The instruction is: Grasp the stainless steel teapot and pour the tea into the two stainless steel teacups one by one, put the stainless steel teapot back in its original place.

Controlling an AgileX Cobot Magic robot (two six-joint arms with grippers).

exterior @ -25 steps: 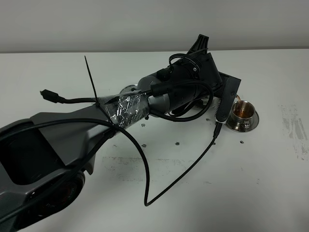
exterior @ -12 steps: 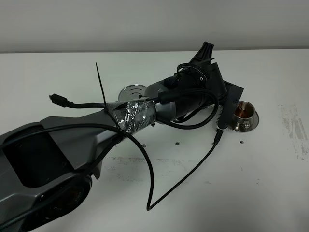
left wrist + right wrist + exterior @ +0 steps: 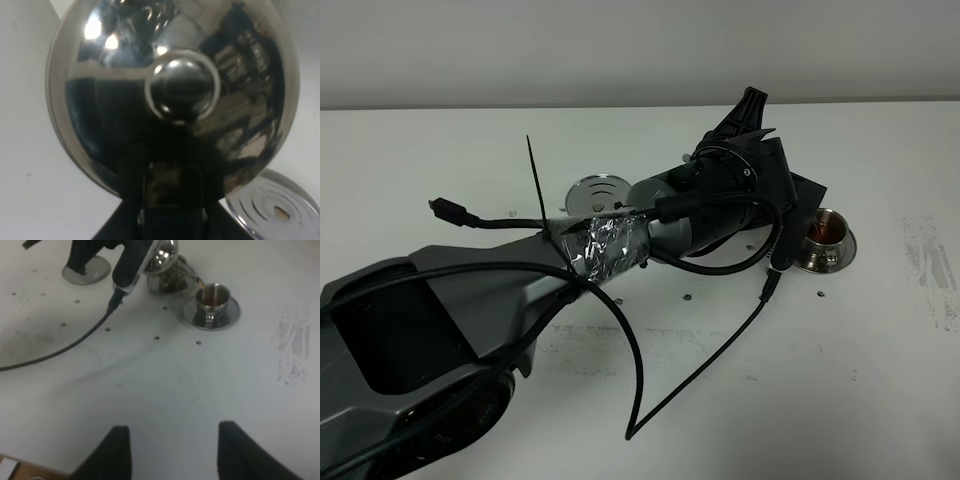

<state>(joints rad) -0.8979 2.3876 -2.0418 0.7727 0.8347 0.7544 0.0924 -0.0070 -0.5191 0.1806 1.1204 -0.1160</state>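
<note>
The stainless steel teapot (image 3: 172,95) fills the left wrist view, seen from above its knobbed lid. My left gripper (image 3: 172,202) is shut on its handle. In the right wrist view the teapot (image 3: 165,254) hangs tilted, and a brown stream runs from its spout (image 3: 189,272) into a teacup (image 3: 214,296) on its saucer. That teacup (image 3: 825,232) holds tea. A second saucer (image 3: 165,286) shows under the pot, its cup mostly hidden. The coaster disc (image 3: 598,190) lies bare at the left. In the high view the left arm (image 3: 620,240) hides the pot. My right gripper (image 3: 172,452) stands open over bare table.
A black cable (image 3: 700,365) loops from the left wrist across the table's middle. A black camera housing (image 3: 131,265) hangs beside the teapot. Scuff marks (image 3: 930,265) sit at the table's right. The grey wall runs behind the far edge.
The left arm has shifted slightly with the teapot. This has uncovered the coaster disc in the high view.
</note>
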